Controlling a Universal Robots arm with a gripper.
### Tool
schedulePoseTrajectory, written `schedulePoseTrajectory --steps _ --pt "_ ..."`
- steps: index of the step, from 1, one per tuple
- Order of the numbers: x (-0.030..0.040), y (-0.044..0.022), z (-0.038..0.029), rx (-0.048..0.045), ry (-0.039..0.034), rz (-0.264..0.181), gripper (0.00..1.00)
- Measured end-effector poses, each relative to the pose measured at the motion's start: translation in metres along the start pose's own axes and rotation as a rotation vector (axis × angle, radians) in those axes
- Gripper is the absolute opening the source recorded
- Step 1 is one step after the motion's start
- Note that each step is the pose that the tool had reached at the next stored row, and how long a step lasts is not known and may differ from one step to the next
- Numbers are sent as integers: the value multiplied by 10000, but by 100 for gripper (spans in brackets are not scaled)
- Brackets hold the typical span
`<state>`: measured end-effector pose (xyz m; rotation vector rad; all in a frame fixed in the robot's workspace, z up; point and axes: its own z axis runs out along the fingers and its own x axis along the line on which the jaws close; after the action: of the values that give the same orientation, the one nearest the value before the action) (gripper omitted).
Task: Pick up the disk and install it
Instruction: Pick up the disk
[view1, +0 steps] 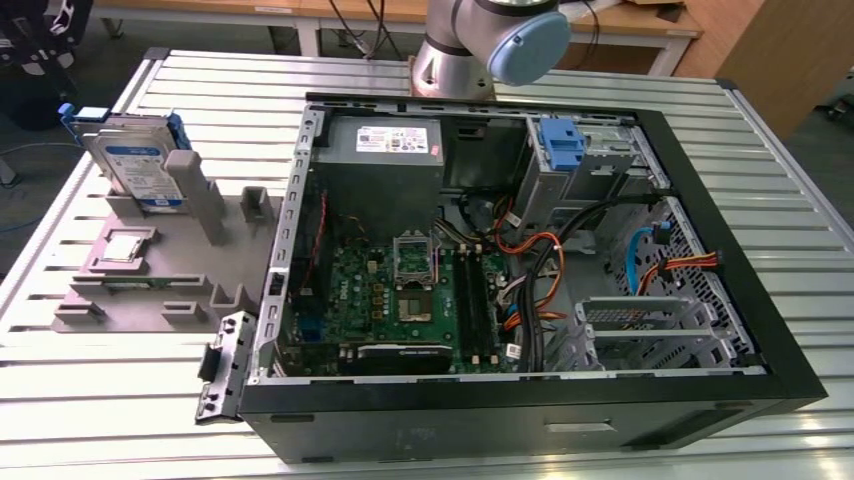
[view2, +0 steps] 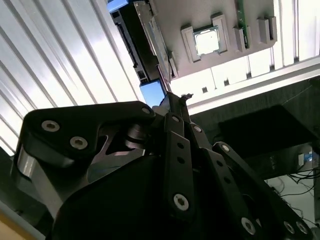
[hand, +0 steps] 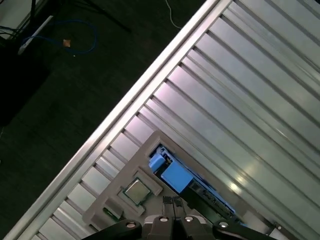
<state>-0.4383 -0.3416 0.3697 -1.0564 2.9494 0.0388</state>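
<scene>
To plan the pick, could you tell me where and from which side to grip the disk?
Probably its top edge, from above: the disk stands on edge in the grey holder, lower part slotted in, top free, so the jaws can close across its flat faces.

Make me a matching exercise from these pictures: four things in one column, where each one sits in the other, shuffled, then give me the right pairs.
Things:
1. disk
2. processor chip
3. blue latch
4. motherboard

Places:
A. lying flat in a recess of the grey holder
B. on the floor of the open case
C. standing on edge in the grey holder
D. on the metal cage inside the case

Pairs: 1-C, 2-A, 3-D, 4-B
</scene>
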Motion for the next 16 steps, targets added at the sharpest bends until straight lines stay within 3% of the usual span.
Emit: schedulePoseTrajectory --steps 8,16 --pt "0 0 1 -17 22 -1055 10" --pt "0 0 5 -41 51 -2475 10"
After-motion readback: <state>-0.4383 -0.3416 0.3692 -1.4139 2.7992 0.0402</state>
